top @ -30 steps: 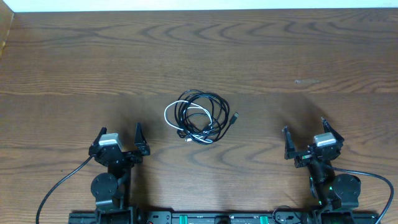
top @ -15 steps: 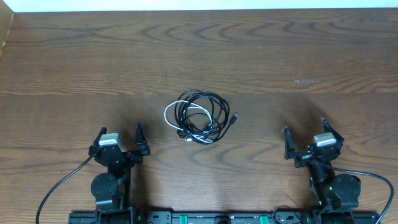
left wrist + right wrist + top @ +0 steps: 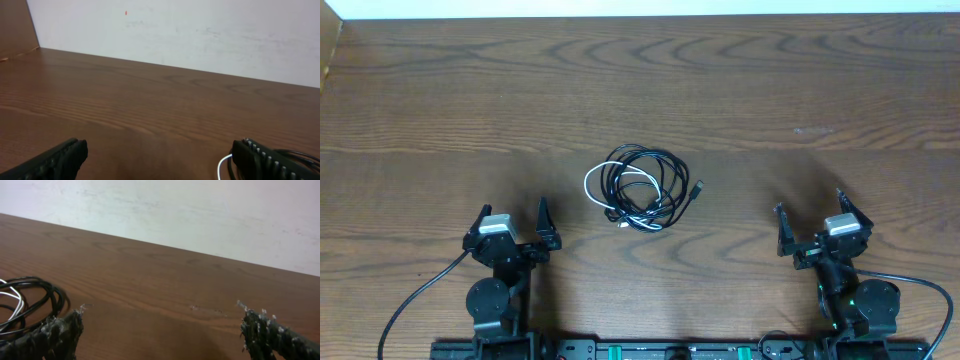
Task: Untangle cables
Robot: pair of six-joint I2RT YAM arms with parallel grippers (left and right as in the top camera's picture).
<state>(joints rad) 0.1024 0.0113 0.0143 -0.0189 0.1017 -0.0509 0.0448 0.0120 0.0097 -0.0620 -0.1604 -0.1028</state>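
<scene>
The cables point(image 3: 642, 188) lie in one tangled coil at the middle of the wooden table: a few black cords looped round a short white one, with a small plug end sticking out at the right. My left gripper point(image 3: 511, 225) is open and empty, raised above the table to the left of and nearer than the coil. My right gripper point(image 3: 812, 222) is open and empty, to the right of and nearer than the coil. The left wrist view shows my left gripper point(image 3: 160, 157) with the white loop point(image 3: 223, 165) by its right finger. The right wrist view shows my right gripper point(image 3: 160, 332) and black loops point(image 3: 30, 300) at the left.
The wooden table point(image 3: 640, 90) stretches far beyond the coil to a pale wall point(image 3: 200, 35). Thicker black cords point(image 3: 415, 295) run from both grippers to the near edge. A faint scuff mark point(image 3: 812, 130) lies at the right.
</scene>
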